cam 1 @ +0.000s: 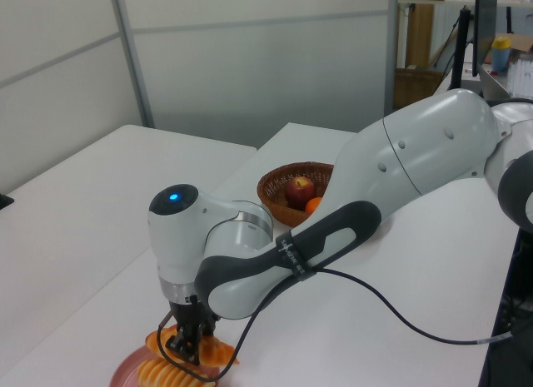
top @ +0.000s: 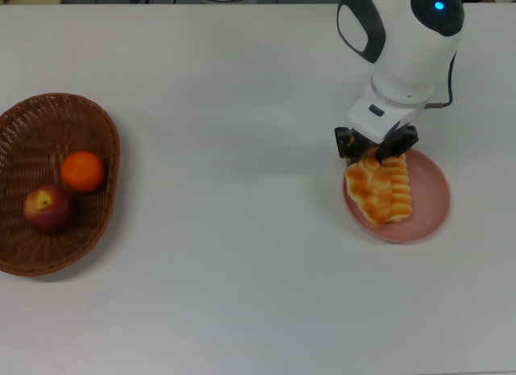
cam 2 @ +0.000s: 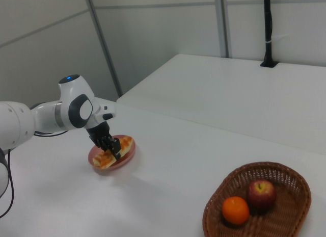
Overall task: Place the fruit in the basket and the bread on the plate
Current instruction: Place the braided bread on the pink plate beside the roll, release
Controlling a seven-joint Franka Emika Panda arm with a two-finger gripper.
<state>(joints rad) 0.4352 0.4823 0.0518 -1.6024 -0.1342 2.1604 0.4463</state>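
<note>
My gripper [top: 376, 154] [cam 1: 187, 347] [cam 2: 110, 147] is opening around the braided loaf [top: 367, 191] [cam 1: 215, 351] [cam 2: 104, 158], with its far end over the pink plate [top: 428, 210] [cam 1: 125, 374] [cam 2: 91, 157]. The loaf lies against the striped roll [top: 397, 189] [cam 1: 166, 374] [cam 2: 125, 142] on that plate. Whether the loaf rests on the plate or hangs just above it I cannot tell. At the top view's left, the wicker basket [top: 16, 258] [cam 1: 268, 187] [cam 2: 285, 219] holds the orange mandarin [top: 82, 171] [cam 1: 313, 205] [cam 2: 235, 210] and the red apple [top: 47, 209] [cam 1: 299, 190] [cam 2: 261, 193].
The white arm [top: 407, 44] [cam 1: 400, 179] [cam 2: 30, 122] reaches over the table's far right in the top view. A dark cable [cam 1: 400, 308] trails from the arm across the table in the left view. A black post [cam 2: 267, 28] stands on another table behind.
</note>
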